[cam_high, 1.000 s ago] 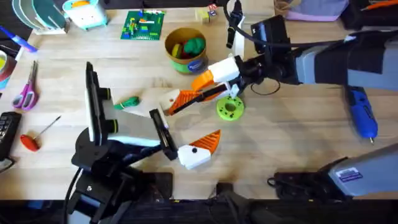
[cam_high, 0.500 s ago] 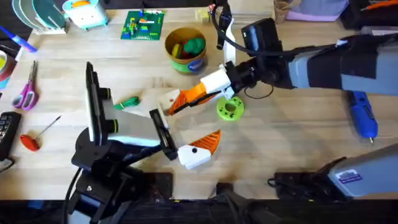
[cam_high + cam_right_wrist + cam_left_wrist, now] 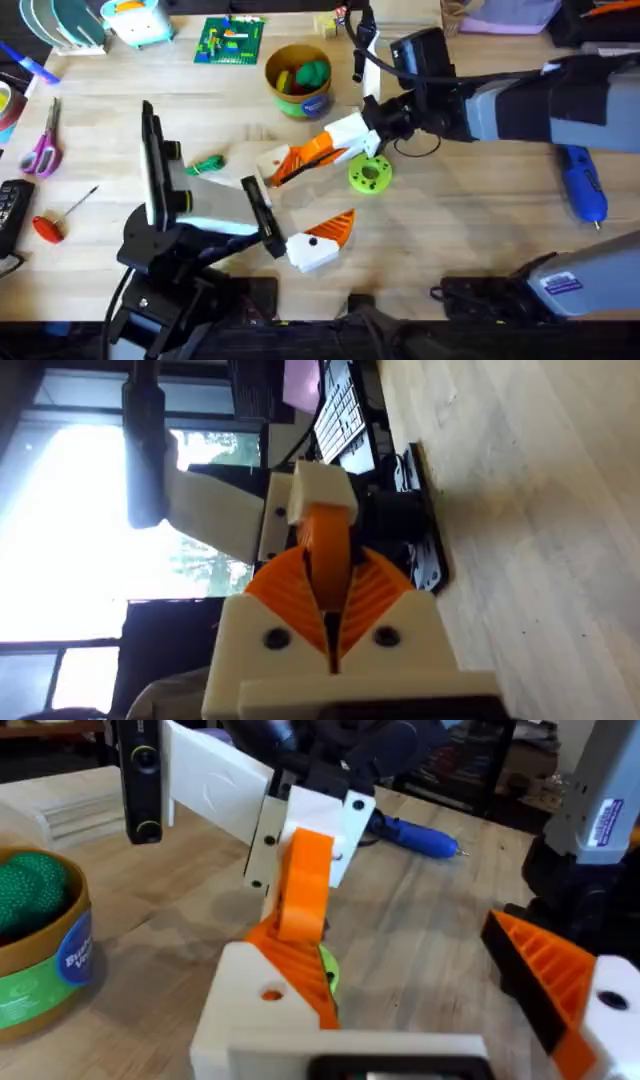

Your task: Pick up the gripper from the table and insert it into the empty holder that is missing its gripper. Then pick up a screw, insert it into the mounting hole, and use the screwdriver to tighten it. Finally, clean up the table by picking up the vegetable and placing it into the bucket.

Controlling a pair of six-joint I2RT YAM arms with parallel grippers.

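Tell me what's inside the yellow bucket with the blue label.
The bucket holds a rounded green toy with red and yellow pieces beside it. Whatever lies beneath them, near the bottom, is covered. The small leafy vegetable is not in it; it lies on the table.

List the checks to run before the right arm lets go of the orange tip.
1. Right end effector shut on the small flat orange plastic wedge: ok.
2. Wedge up against the white plastic holder block: ok.
3. Wedge fully seated in the holder: cannot tell.
4. Left end effector open, holder exposed: ok.
5. Blue pen-shaped screwdriver lying free on the table: ok.
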